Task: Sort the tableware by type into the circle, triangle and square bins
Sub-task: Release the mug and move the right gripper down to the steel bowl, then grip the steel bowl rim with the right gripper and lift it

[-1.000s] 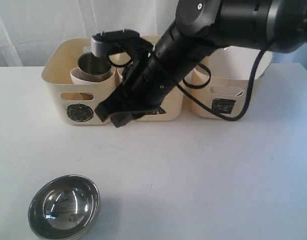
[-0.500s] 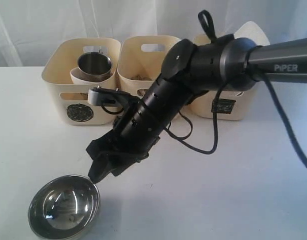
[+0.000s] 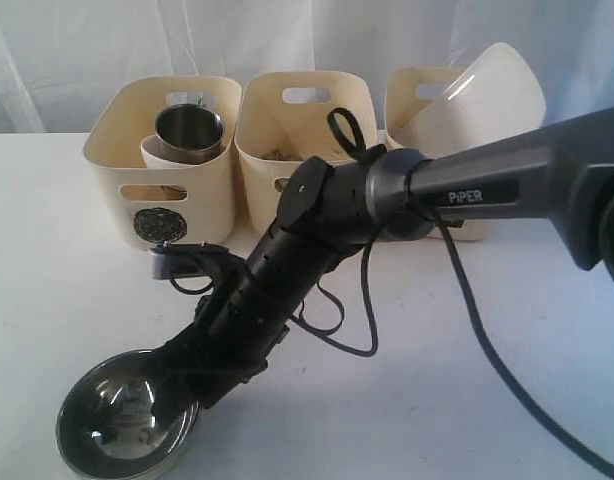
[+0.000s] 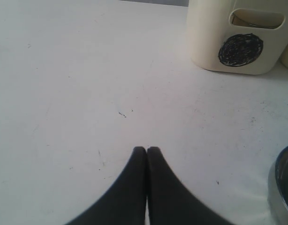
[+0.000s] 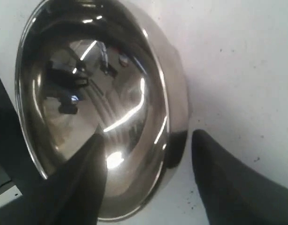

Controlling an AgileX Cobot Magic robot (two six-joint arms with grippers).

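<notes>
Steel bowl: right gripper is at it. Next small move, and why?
Probably close the right gripper on the steel bowl. Its fingers stand open astride the rim, one inside the bowl, one outside over the table, so the grasp looks lined up.

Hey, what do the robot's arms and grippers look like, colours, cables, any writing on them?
The right arm is a dark grey and black tube with white PIPER lettering. A black cable loops loosely along it, and a small grey box sits at the wrist. The right gripper and left gripper both have black fingers that taper toward the tips.
</notes>
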